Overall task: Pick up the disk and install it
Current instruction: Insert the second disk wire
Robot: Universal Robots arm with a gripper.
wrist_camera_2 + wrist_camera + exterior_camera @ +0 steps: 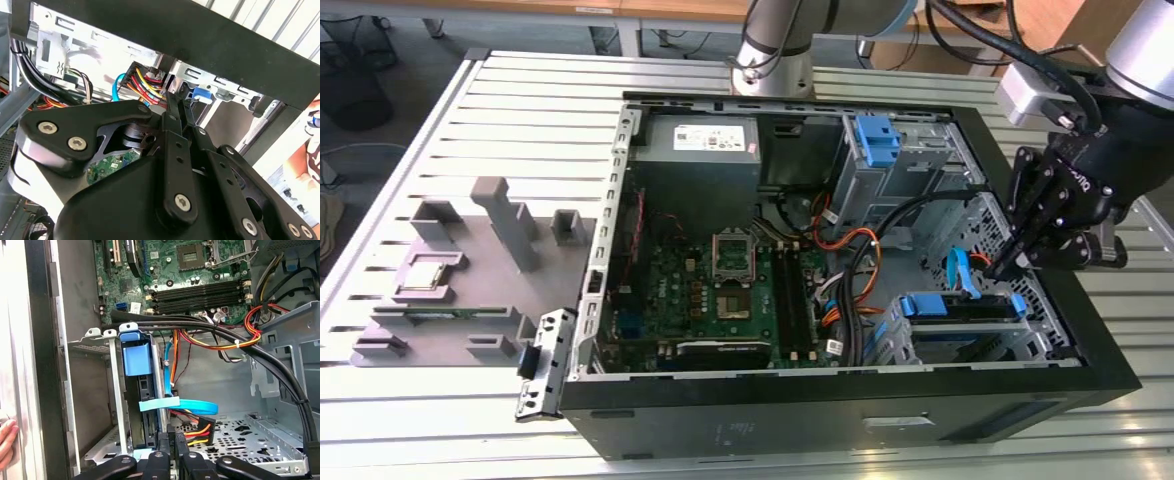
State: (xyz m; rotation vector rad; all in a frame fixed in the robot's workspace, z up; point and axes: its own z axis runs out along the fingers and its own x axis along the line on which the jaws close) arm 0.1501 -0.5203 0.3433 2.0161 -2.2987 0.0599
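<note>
Currently the pincer (1014, 262) hangs inside the computer case (854, 420), fingers drawn together just beside the drive cage (961, 340); whether they clamp anything cannot be told. The disk (137, 390) sits on edge in that cage, blue carrier tab (136, 356) facing the motherboard (200, 270), long axis running into the cage. Judged rigid, fairly heavy, shock-sensitive: grip by the carrier edges.

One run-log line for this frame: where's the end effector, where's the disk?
end effector: inside case, over drive cage | disk: seated on edge in cage, blue carrier up | contact: cannot tell
</note>
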